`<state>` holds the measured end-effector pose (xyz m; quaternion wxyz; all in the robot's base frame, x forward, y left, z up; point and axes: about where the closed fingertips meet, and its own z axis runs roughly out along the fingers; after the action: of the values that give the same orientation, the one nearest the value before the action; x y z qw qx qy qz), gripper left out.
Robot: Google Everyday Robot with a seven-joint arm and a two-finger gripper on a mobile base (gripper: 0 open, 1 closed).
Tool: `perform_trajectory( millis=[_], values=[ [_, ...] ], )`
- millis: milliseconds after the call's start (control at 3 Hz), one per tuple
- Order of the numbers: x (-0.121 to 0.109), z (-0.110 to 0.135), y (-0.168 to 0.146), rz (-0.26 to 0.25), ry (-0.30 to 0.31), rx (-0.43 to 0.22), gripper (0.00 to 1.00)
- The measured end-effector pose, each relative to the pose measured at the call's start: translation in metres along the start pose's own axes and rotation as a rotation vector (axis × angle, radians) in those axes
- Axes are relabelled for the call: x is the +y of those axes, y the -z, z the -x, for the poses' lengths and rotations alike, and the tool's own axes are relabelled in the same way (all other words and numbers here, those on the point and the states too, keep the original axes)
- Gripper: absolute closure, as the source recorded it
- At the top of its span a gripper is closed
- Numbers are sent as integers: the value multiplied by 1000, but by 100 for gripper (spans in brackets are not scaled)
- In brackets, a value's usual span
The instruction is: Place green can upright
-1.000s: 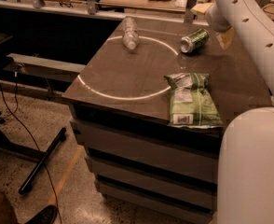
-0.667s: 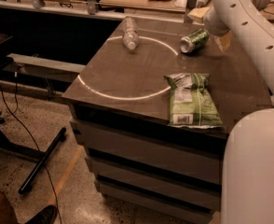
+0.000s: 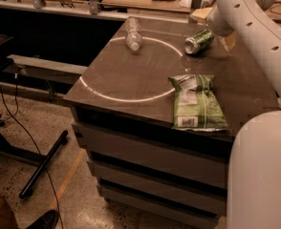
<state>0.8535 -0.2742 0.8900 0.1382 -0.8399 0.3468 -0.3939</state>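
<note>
Camera view, nearest first: the arm's (image 3: 262, 175) thick white lower link fills the bottom right corner, with the table (image 3: 145, 75) and its drawer fronts to the left. On the near right of the top lies the bag (image 3: 195, 104), flat, overlapping the right side of the white circle (image 3: 126, 99) marked on the surface.

Farther back, just outside the circle's far right arc, we find the can (image 3: 199, 41) on its side, not upright. Its silver top faces near-left, towards us. Its long axis runs from there back and to the right, pointing at the end of the arm.

That arm runs up the right edge, bends at the top and ends just right of the can, close to its base. The gripper is at that end, masked by the white link, and is released, but we cannot tell whether it touches the can.

We judge the coming move turns on this: the can lies just left of the gripper, base end nearest, so a grasp across the body and a quarter turn would stand it up. A nudge might roll it.

At the circle's far left lies the bottle (image 3: 132, 34), also on its side, well apart from the can
</note>
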Motion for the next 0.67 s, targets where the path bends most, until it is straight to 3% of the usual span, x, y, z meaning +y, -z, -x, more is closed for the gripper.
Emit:
perform_trajectory(
  millis=[667],
  values=[
    [-5, 0, 0, 9, 90, -17, 0]
  ],
)
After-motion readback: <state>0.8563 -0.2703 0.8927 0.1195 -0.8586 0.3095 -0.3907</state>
